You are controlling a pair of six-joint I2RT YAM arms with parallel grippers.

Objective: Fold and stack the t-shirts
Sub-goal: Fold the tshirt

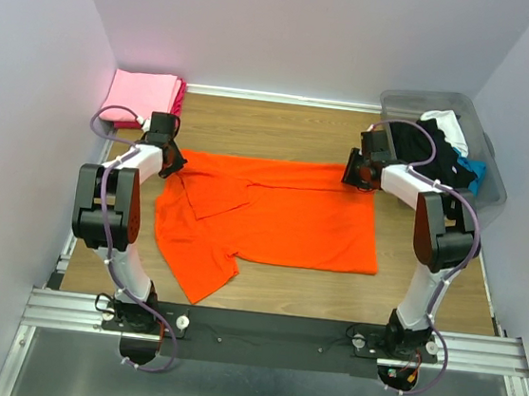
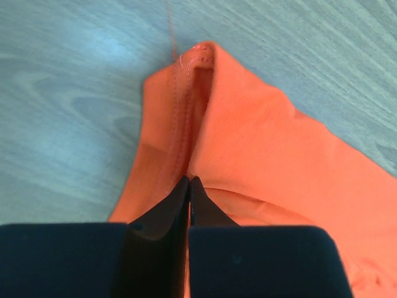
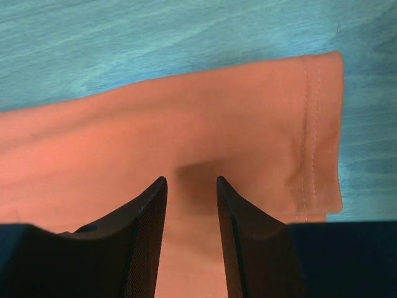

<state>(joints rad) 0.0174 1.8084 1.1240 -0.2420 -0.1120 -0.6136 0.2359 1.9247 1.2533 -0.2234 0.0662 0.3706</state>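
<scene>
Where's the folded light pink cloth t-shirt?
Top view: the folded light pink cloth t-shirt lies in the far left corner of the wooden table, just beyond the left end effector.

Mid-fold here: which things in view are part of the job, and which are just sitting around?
Job: orange t-shirt; folded pink shirts; heap of unfolded shirts, far right.
Lying about: grey plastic bin; wooden table.

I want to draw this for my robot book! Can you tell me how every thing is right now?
orange t-shirt, spread on the table, left side bunched and partly folded
left gripper, shut on the orange t-shirt's far left corner
right gripper, open over the shirt's far right hemmed corner
pink t-shirts, folded and stacked in the far left corner
bin, holding unfolded clothes
unfolded clothes, black, white and blue in a heap
</scene>
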